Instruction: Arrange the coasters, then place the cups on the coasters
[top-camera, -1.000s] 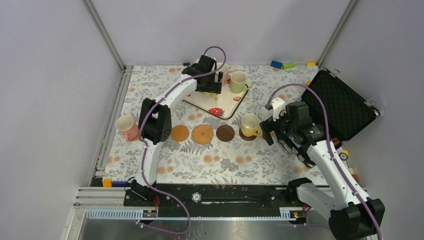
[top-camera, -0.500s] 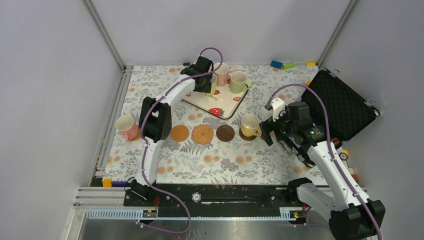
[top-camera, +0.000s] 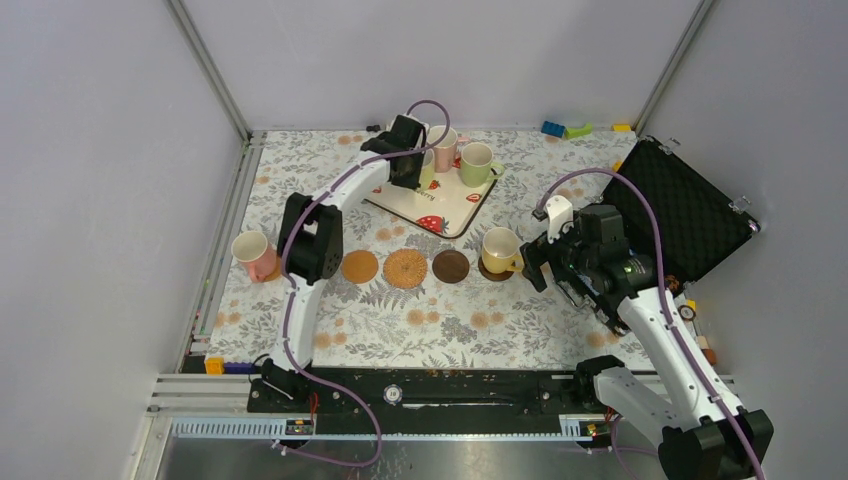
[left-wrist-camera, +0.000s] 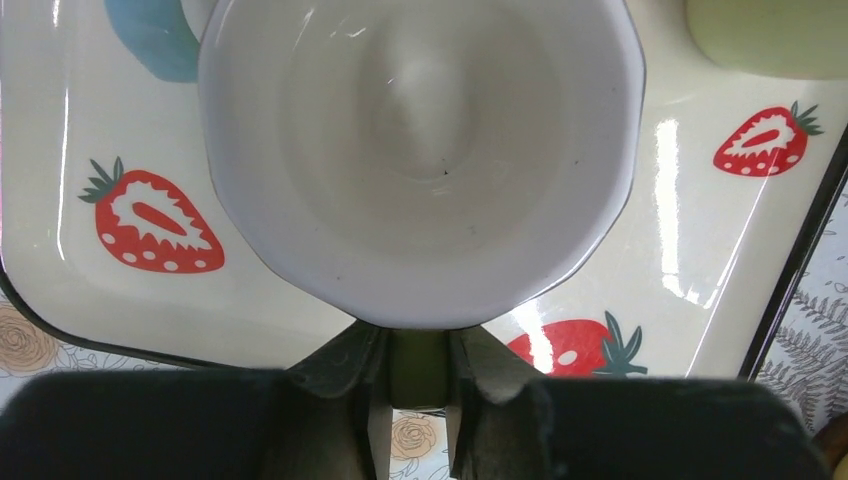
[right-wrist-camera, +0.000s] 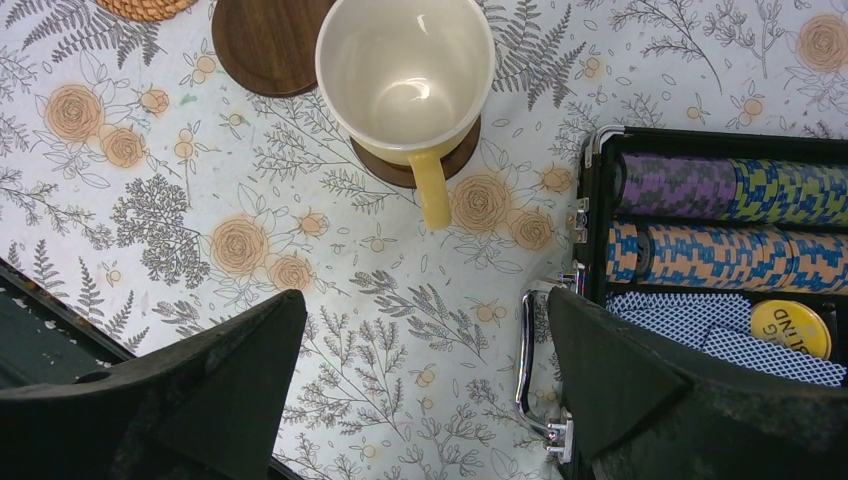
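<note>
Left gripper (left-wrist-camera: 418, 368) clenched on the handle of the pale green ceramic mug (left-wrist-camera: 420, 150), which stands on the strawberry-print rectangular tray (left-wrist-camera: 640, 230) at table's 12 o'clock. Right gripper (right-wrist-camera: 425, 335) released; yellow ceramic mug (right-wrist-camera: 405, 70) on dark brown round coaster (right-wrist-camera: 380, 166) at its 12 o'clock.

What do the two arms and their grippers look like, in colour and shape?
Both the left arm and right arm have white links, black joints and a purple cable. The left gripper and right gripper have black fingers.
</note>
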